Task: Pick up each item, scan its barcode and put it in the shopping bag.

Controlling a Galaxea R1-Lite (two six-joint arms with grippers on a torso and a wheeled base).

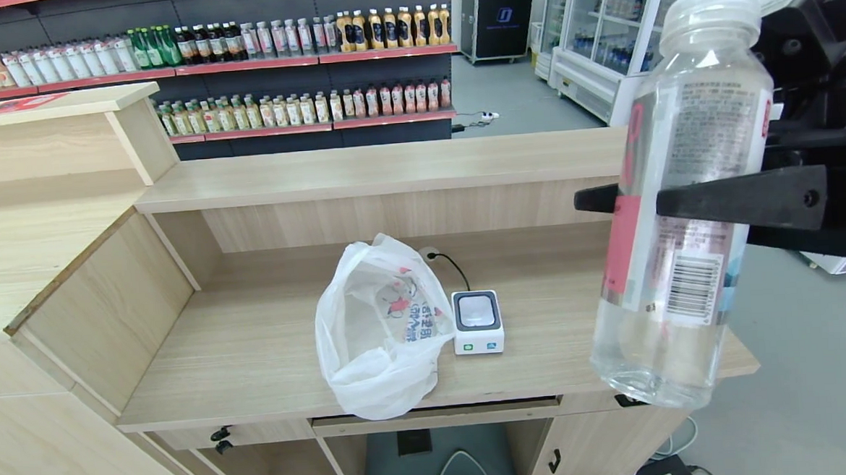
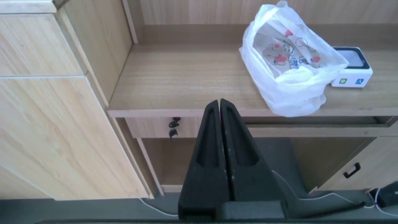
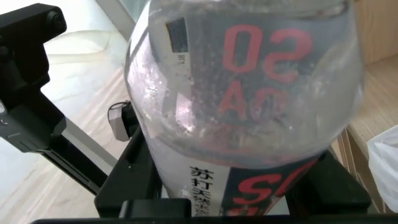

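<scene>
**Bottle held in the right gripper, scan not yet done**

We are holding the bottle [image 1: 698, 107] upright in the right gripper [image 1: 613, 200]. Its fingers are clamping the middle, one bar crossing the label in front and the other sitting behind. The bottle is hanging in the air off the right end of the counter [image 1: 255, 348], well apart from the scanner [image 1: 476, 320] and the bag [image 1: 380, 326], which are lying side by side near the front edge. The left gripper [image 2: 219, 109] is waiting out in front of that edge, fingers pressed together on nothing.

We are judging the bottle fairly heavy, since it looks full. Its walls look smooth, thin plastic, likely slippery and soft under a hard squeeze, so the mid-body hold over the label suits it. It is showing clear liquid, a pale ribbed cap, a red-banded label with fine print, and the barcode [image 1: 693, 288] low on the side facing us.
</scene>
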